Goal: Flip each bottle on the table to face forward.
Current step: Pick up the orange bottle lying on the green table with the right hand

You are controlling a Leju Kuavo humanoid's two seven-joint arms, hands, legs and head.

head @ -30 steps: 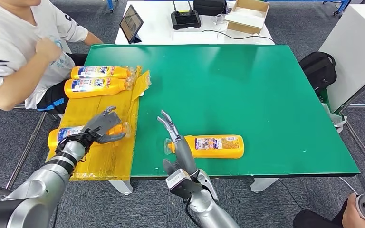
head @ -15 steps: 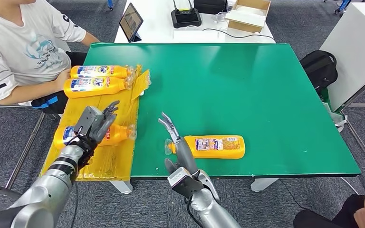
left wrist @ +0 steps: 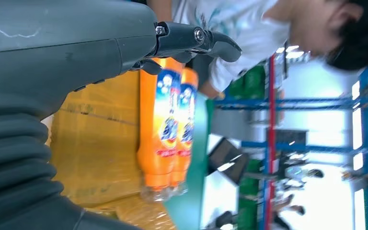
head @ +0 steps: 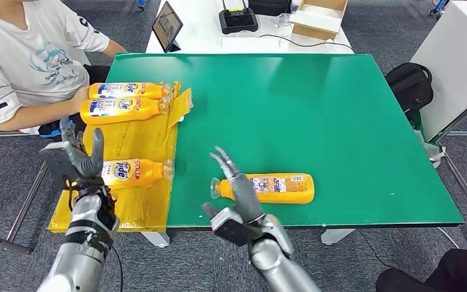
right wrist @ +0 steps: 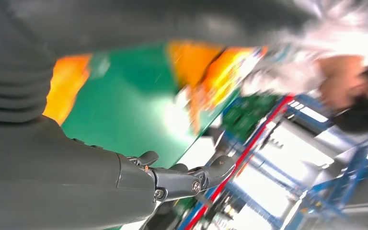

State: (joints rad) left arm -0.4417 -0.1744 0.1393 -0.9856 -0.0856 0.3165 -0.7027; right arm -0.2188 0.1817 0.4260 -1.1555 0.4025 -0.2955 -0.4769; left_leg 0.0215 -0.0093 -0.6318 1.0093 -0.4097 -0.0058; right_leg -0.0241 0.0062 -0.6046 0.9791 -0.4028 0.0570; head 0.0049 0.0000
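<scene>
Left hand (head: 76, 161) has let go and lifted off the near bottle (head: 135, 171), which now lies label-up on the yellow sheet (head: 140, 137) just right of those spread, empty fingers. The right hand (head: 238, 191) has shifted a bit, open too, fingers over the neck of the bottle on the green table (head: 316, 115). Four bottles total: three on the sheet, one (head: 276, 188) on the green.

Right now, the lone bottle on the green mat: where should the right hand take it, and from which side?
Probably around the wide body, not the neck. The bottle lies flat on the mat, cap end toward the right hand, label side up. That hand hovers open over the neck end, so shift it along to mid-body and come down from above, fingers wrapping across the bottle's width; the neck looks too thin for a steady roll.
</scene>
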